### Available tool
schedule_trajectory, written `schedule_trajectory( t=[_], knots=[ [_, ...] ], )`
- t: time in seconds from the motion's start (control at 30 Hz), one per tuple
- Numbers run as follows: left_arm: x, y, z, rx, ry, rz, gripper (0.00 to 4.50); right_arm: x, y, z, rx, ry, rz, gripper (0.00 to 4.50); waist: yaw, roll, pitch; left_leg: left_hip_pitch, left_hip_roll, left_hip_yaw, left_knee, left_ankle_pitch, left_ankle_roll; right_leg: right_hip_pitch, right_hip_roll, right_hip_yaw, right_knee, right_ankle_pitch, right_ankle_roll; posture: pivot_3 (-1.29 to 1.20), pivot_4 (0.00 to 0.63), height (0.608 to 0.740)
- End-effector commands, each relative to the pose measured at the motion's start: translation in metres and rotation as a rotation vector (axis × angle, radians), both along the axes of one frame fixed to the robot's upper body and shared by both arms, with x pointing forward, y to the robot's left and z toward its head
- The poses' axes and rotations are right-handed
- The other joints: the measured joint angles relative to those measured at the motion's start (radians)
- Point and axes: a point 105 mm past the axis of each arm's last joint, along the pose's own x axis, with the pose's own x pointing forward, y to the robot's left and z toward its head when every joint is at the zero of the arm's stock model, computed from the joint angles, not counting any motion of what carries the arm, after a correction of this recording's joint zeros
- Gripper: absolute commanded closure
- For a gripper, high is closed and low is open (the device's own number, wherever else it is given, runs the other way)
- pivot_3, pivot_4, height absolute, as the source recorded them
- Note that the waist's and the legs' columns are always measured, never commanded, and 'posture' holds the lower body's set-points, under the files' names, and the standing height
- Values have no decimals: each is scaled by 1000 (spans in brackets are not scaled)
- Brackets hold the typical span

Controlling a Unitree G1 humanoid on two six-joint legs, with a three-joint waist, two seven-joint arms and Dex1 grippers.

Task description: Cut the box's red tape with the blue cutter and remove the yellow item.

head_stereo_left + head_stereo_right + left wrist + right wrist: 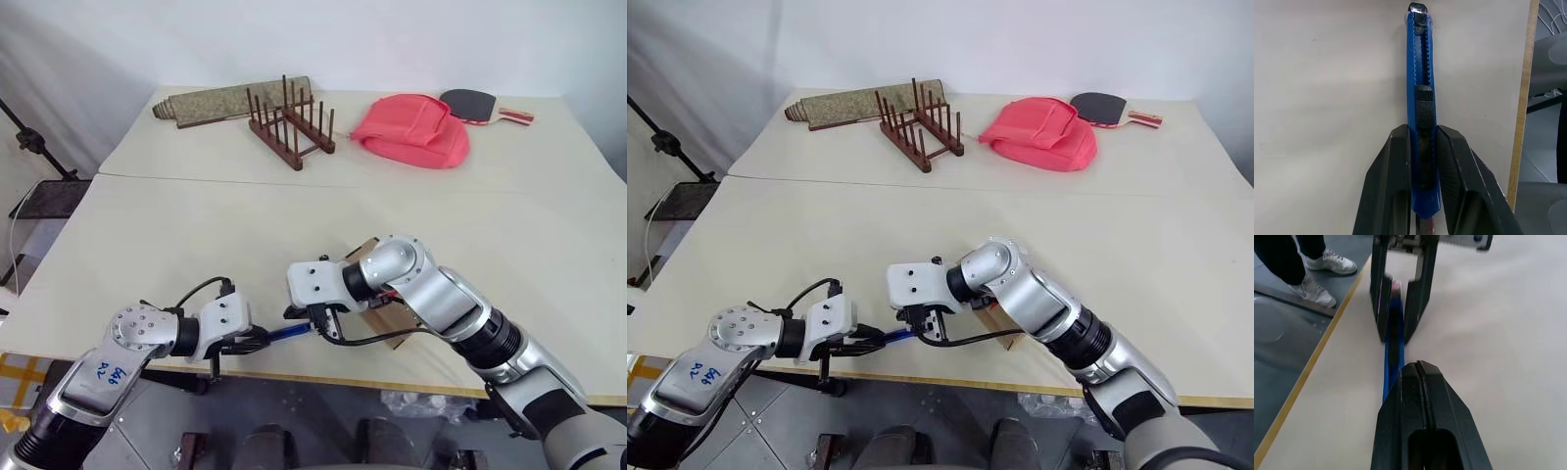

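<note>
We see the blue cutter (pixel 1420 98) as glossy moulded plastic, with a ribbed track and a knurled black matt slider; its tip looks like bright metal. Left pincer (pixel 1422 147) fingers (pixel 1388 186) are matt black plastic with finely textured pads. Right pincer (pixel 1420 369) fingers are the same matt black, smooth. Worktop (pixel 196 235) is matt cream laminate, smooth, with a pale wood-coloured edge band. The box (pixel 392 318) is plain brown cardboard, matt. Dish rack (pixel 291 127) is dark stained wood. Pink-red bag (pixel 411 129) is soft cloth. Rolled mat (pixel 230 102) looks woven and coarse. Paddle (pixel 470 104) has a matt dark rubber face.
</note>
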Motion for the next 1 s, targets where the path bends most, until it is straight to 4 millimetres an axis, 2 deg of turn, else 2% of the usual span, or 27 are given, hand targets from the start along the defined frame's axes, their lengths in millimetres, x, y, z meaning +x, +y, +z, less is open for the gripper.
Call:
schedule_trajectory(
  t=[0.03, 0.13, 0.23, 0.3, 0.37, 0.47, 0.5, 0.63, 0.77, 1.0],
  knots=[
    [7, 5, -10, -67, -14, 101, 4055, 8, -9, 38, 130, 13, -73, 4500, 0, 0, 1, -1, -2, -1, 0, 1, 1, 0, -3, 0, 0, 0, 0, 0, 150, 740],
    [19, 2, 20, -167, -204, 116, 4055, 20, -27, 64, 202, 82, -192, 4500, -1, -7, 6, -5, -6, -3, 0, 3, 5, -2, -7, -1, -1, 1, 1, 0, 150, 740],
    [29, -3, 48, -261, -366, 128, 4055, 37, -47, 101, 320, 167, -348, 3951, -7, -12, 11, -11, -6, -5, 0, 5, 3, -7, -7, -3, -3, 9, 9, 0, 150, 740],
    [31, -9, 59, -313, -432, 113, 4055, 41, -55, 116, 359, 242, -409, 3330, -8, -12, 11, -17, -5, -5, 0, 6, 2, -13, -7, -7, -3, 11, 10, 0, 150, 740],
    [34, -14, 65, -338, -479, 91, 4055, 40, -61, 119, 336, 292, -432, 2642, -10, -12, 11, -21, -4, -6, 0, 7, 1, -16, -7, -12, -2, 12, 10, 0, 150, 740],
    [37, -21, 75, -368, -559, 38, 4055, 50, -75, 106, 203, 365, -593, 1646, -13, -13, 11, -23, -7, -8, -1, 5, -2, -16, -7, -24, -2, 12, 10, 0, 150, 740],
    [38, -23, 77, -376, -579, 20, 4055, 49, -76, 108, 198, 411, -607, 1196, -15, -13, 11, -23, -7, -8, -1, 5, -1, -16, -6, -27, -2, 12, 10, 0, 150, 740],
    [41, -30, 87, -400, -627, -31, 4055, 43, -71, 120, 204, 507, -609, 64, -25, -14, 16, -24, -8, -4, -2, 5, -1, -16, -7, -31, -4, 12, 10, 0, 150, 740],
    [52, -40, 97, -414, -677, -75, 4055, 45, -73, 115, 141, 579, -650, 22, -28, -18, 18, -25, -7, -1, 0, 5, -1, -15, -7, -35, -3, 12, 11, 0, 150, 740],
    [58, -50, 99, -458, -672, -88, 4055, 46, -66, 112, 124, 611, -651, 22, -29, -19, 19, -25, -7, -1, 2, 5, -1, -14, -7, -36, -4, 12, 11, 0, 150, 740]
  ],
)
